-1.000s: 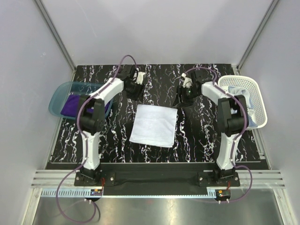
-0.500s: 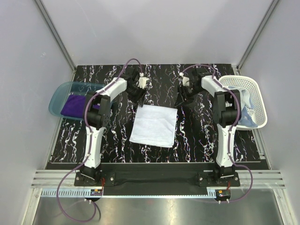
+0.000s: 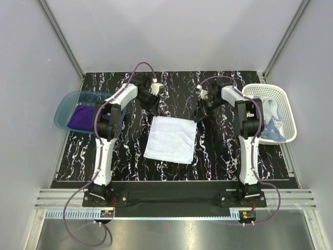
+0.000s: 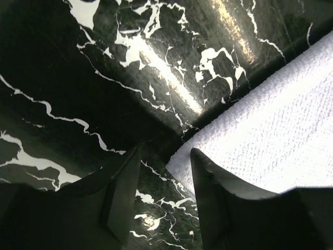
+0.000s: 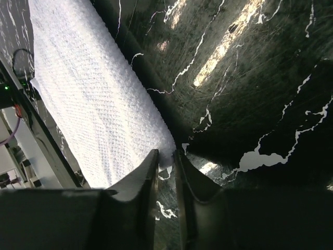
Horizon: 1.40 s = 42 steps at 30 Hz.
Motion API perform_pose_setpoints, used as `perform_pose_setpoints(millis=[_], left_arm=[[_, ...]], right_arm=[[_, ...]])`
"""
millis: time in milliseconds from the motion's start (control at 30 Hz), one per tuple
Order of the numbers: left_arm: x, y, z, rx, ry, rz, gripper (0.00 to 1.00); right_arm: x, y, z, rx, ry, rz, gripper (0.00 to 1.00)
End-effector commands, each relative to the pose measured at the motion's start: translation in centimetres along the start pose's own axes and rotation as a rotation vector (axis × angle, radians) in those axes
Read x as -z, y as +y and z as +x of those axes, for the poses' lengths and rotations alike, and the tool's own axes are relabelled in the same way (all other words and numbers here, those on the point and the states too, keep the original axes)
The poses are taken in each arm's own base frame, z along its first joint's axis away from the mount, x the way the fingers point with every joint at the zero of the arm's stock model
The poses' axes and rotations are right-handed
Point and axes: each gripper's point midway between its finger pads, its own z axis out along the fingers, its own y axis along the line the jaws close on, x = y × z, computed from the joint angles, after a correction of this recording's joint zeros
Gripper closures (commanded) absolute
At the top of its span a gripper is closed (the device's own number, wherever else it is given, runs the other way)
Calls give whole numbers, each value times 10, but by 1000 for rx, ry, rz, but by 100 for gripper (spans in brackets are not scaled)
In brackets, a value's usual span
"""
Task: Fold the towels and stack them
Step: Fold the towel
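A white towel (image 3: 170,139) lies flat in the middle of the black marbled table. My left gripper (image 3: 151,106) is at its far left corner. In the left wrist view that gripper (image 4: 165,152) stands open, with the towel corner (image 4: 183,161) just inside the gap against the right finger (image 4: 208,192). My right gripper (image 3: 200,113) is at the far right corner. Its jaws (image 5: 166,153) have closed narrowly, pinching the tip of the white towel (image 5: 99,99) between them. A purple towel (image 3: 81,116) lies in the teal tray. A light blue towel (image 3: 272,115) sits in the white basket.
The translucent teal tray (image 3: 66,104) stands at the table's left edge and the white mesh basket (image 3: 287,107) at its right edge. Grey walls enclose the back and sides. Both arm bases are at the near edge.
Both grippers have dropped toward the white towel's far corners. The right jaws have narrowed onto the right corner, while the left jaws have kept their width.
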Motion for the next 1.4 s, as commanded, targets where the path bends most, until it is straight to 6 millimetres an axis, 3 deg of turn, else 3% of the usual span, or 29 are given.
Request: perform_pose_setpoints(millis=[0,167,300,567,733,1100,1367], left_arm=[[-1,-7,-2,-24,1,82,53],[-2,-11,-5,-25,-6,107,82],[1,-11,-8,-15,1,109,100],[6,1,-21,-21,-35,38,100],[24,1,-39,-32,-97,-6,100],[65,-14,-60,-92,-181,-87,100],[85,-26,-61,-127,-199,-146,100]], right_arm=[[-1,1,-10,59,-12,-9,80],[1,-1,-18,95,-14,-10,100],[4,-9,-27,116,-25,24,100],[10,-25,-39,151,-28,97,100],[17,-26,-48,190,-68,143,100],[58,0,-82,311,-255,247,100],[69,16,-75,328,-301,257,100]])
